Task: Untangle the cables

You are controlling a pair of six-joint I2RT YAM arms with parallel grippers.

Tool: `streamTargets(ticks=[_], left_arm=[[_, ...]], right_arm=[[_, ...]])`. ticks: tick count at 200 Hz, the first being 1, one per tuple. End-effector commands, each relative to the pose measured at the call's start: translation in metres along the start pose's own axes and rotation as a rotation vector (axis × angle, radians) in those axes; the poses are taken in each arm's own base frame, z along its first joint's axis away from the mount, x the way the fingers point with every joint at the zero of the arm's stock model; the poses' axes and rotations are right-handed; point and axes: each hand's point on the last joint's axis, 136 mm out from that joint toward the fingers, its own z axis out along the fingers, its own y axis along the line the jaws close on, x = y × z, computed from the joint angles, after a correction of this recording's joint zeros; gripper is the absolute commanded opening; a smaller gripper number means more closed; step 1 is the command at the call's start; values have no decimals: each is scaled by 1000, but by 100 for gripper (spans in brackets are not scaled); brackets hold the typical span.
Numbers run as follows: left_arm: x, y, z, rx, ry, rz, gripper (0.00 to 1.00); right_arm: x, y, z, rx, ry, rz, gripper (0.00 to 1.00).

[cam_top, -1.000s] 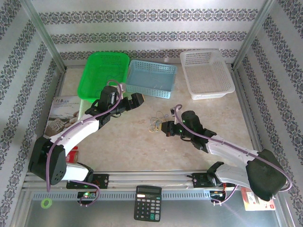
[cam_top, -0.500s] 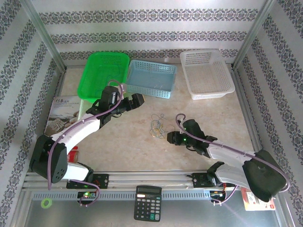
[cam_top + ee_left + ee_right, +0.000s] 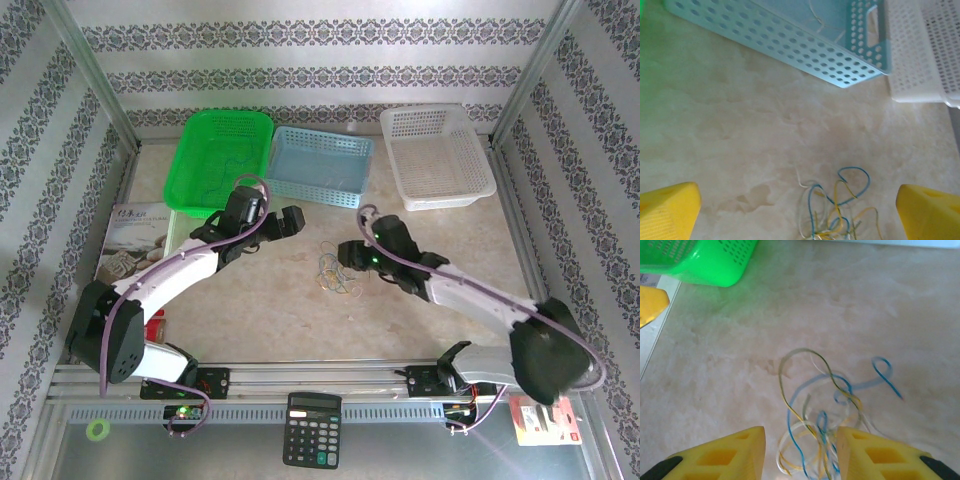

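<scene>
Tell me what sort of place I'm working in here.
Probably a staged robot test booth: wallpaper panels on a metal frame, a marble-look table, and a green basket, blue basket and white basket laid out as props.

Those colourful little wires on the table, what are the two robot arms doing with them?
The arms are trying to untangle them. The cables lie in a loose knot on the table, between the two arms. The right gripper is above the pile with its jaws apart, loops lying below them but nothing pinched. The left gripper hovers beside the pile, wide open and holding nothing. The wires are not separated yet.
</scene>
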Motion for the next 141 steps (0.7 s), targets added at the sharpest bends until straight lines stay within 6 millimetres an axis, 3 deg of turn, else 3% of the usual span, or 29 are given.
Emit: streamTargets(ticks=[1,26,44,78,106,141], left_arm=[[-8,21,-14,-109,-87,9,100],[-19,30,-30,-149,-178,-29,100],[-22,29,-38,-151,-188,-52,100],[-19,19,-38,-119,-137,-15,100],[-14,9,-32,-89,-77,34,100],[1,-9,-10,-35,44,83,100]], right_arm=[[-11,23,24,-37,29,-78,42],[-13,50,54,-103,86,-98,41],[-9,57,73,-145,117,-83,39],[-2,29,74,-87,121,-34,27],[7,6,60,-56,110,1,26],[29,-21,55,-10,125,30,26]])
